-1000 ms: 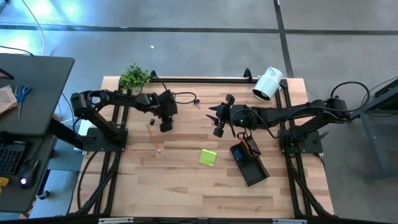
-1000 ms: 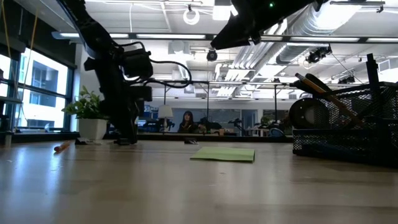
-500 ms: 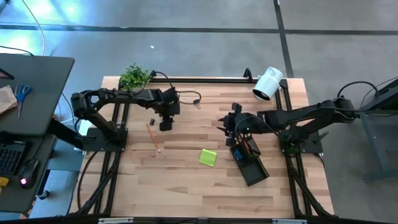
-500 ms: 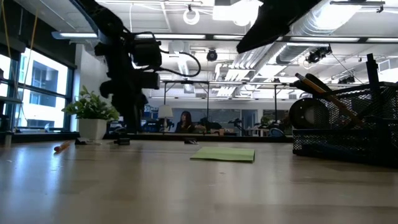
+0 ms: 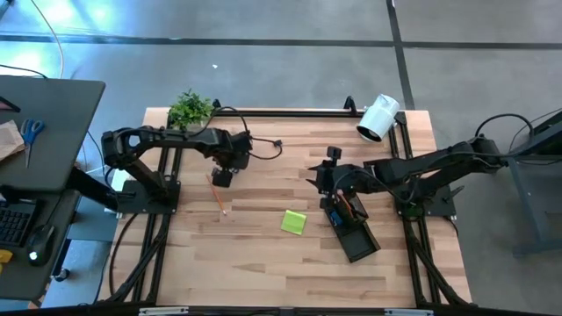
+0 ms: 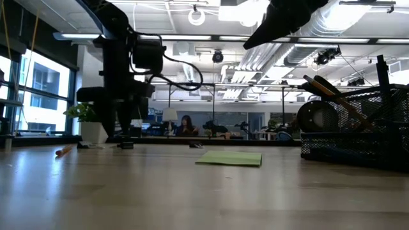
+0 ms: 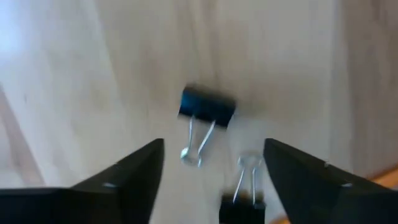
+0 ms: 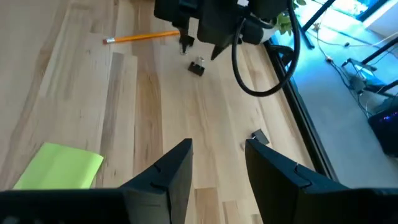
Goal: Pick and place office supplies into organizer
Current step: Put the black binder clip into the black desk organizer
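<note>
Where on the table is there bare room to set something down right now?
The near strip of the table, below the sticky-note pad and organizer, is bare, as is the middle between both grippers. It is crowded around the left gripper, over the pencil and binder clips.

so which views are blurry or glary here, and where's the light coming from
Left wrist view: motion-smeared, the small black binder clip with wire handles soft-edged. Low view: backlit by ceiling strips, arms in silhouette, near tabletop out of focus. High view: sharp, blue glare at the left edge. Right wrist view: clear, the lime-green sticky-note pad crisp.
</note>
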